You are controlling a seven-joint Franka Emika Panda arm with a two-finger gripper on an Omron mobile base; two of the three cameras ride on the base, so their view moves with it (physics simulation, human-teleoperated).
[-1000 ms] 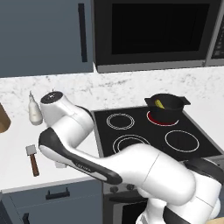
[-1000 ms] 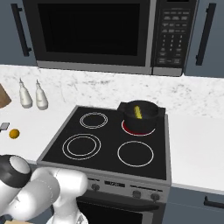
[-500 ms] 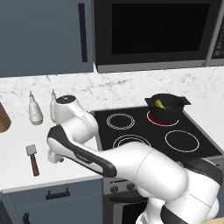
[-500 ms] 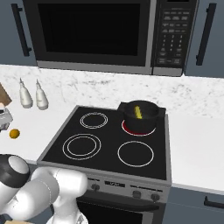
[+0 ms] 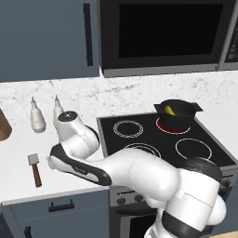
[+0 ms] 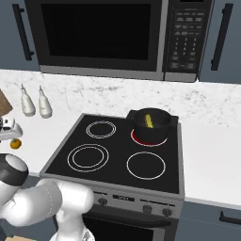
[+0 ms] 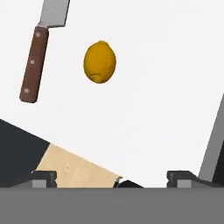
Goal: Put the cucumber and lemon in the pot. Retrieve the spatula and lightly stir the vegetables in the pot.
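Hovering open end effector [image 7: 111, 177] above lemon [image 7: 99, 61], beside spatula [image 7: 40, 54].

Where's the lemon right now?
The lemon lies on the white counter left of the stove, just beside the spatula, ahead of the open gripper. In the right base view it sits at the far left edge.

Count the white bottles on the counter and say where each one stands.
2. Both white bottles stand upright side by side on the counter against the backsplash, left of the stove: the left bottle and the right bottle. The arm may hide more.
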